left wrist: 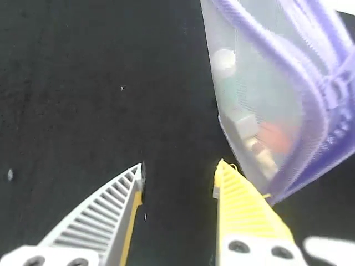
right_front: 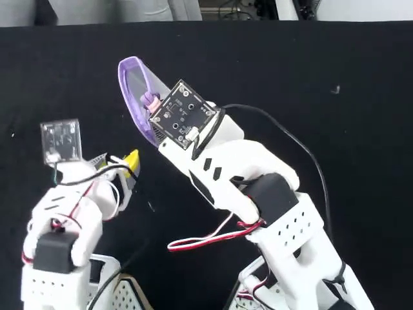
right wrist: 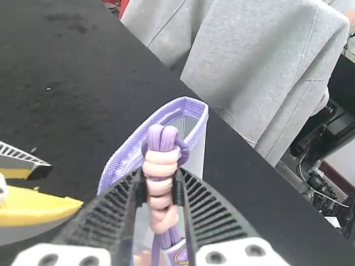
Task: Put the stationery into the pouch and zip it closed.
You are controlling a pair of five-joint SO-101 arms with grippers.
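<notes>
pouch (right_front: 133,90) lower end hidden behind right arm (right_front: 226,161), stationery (left wrist: 249,130) inside blurred

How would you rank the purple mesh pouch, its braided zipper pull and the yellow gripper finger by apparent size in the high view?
1. purple mesh pouch
2. braided zipper pull and yellow gripper finger look alike; unranked.

The black table (right_front: 361,116) lies bare across its far and right stretches, leaving broad room to pass there. Left of centre the upright purple pouch (right_front: 132,84) blocks the way, and the right arm (right_front: 245,174) slants up to it from the near right, the right gripper (right wrist: 160,178) clamped on the zip cord (right wrist: 161,158). The left gripper (left wrist: 180,169) hangs parted just beside the pouch's near side, a narrow strip of table between its fingers.
</notes>
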